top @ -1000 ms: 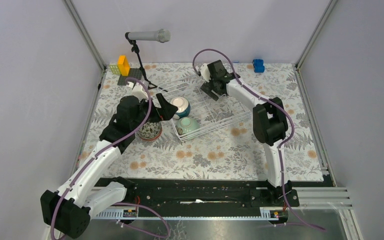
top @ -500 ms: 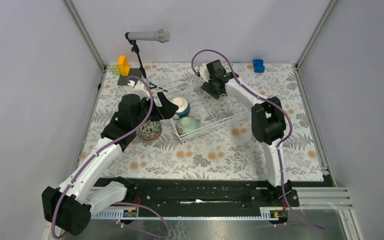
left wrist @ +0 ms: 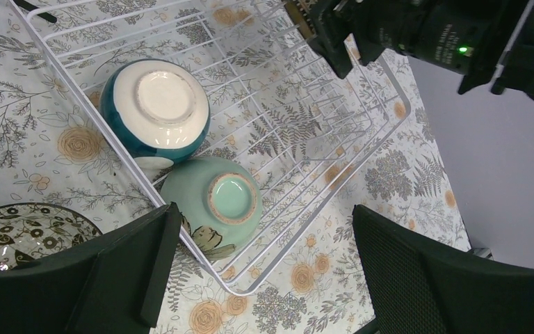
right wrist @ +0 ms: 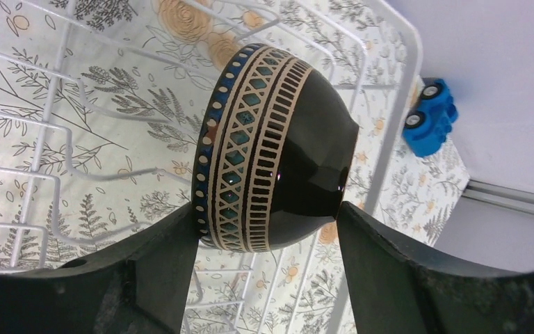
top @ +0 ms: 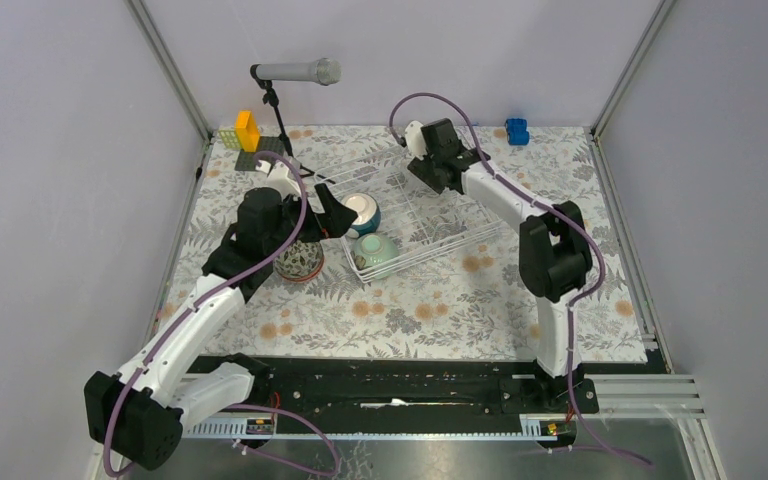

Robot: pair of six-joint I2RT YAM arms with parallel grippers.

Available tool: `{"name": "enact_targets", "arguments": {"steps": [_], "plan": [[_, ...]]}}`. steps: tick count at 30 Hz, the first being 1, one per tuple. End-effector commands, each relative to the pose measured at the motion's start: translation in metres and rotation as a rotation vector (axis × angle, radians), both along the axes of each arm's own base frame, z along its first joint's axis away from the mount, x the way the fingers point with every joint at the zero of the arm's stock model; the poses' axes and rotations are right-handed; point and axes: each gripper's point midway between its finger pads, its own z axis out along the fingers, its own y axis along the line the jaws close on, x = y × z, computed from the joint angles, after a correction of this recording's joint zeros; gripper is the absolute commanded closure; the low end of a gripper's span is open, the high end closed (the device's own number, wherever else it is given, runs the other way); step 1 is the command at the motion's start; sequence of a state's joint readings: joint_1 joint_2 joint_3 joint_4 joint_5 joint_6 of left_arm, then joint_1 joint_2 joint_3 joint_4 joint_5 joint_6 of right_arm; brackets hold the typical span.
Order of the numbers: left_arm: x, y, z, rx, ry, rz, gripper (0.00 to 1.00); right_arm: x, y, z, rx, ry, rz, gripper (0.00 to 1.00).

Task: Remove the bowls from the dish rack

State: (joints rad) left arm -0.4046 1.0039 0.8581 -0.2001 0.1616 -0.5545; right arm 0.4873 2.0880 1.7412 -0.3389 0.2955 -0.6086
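Note:
The white wire dish rack [top: 440,222] lies mid-table. A teal bowl [top: 362,212] and a pale green bowl [top: 376,250] sit upside down at its left end; both show in the left wrist view, teal [left wrist: 156,111] and green [left wrist: 226,205]. A dark floral bowl [top: 298,262] stands upright on the table left of the rack, also in the left wrist view [left wrist: 21,233]. My left gripper [top: 335,222] is open and empty above the green bowl [left wrist: 261,268]. My right gripper [top: 430,170] is shut on a dark brown banded bowl [right wrist: 278,188], held on its side above the rack's far end [right wrist: 55,125].
A black microphone stand [top: 282,110] rises at the back left beside a yellow block [top: 247,130] on a dark plate. A blue toy [top: 516,131] sits at the back right corner, also in the right wrist view [right wrist: 431,118]. Metal frame posts and walls enclose the table.
My right gripper has risen and shifted slightly back and to the right with the dark brown bowl in it. My left arm has barely moved.

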Motion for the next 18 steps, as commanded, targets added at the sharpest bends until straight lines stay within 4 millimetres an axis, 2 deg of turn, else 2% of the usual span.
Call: {"name": "enact_targets", "arguments": {"steps": [1,3,6,12,18], "plan": [[0.008,-0.004,0.03,-0.037,-0.085,-0.002,0.01,0.001,-0.004,0.094,0.088,-0.234,-0.059,0.43],[0.01,-0.004,0.028,-0.038,-0.081,-0.002,0.01,-0.005,-0.005,0.106,0.123,-0.259,-0.065,0.46],[0.011,-0.009,0.025,-0.045,-0.076,-0.021,0.01,-0.014,-0.004,0.112,0.17,-0.258,-0.063,0.49],[0.016,-0.017,0.022,-0.062,-0.066,-0.05,0.01,-0.039,0.001,0.113,0.3,-0.229,-0.07,0.63],[0.016,-0.025,0.018,-0.106,-0.036,-0.069,0.02,-0.052,0.015,0.109,0.433,-0.181,-0.066,0.75]]}}
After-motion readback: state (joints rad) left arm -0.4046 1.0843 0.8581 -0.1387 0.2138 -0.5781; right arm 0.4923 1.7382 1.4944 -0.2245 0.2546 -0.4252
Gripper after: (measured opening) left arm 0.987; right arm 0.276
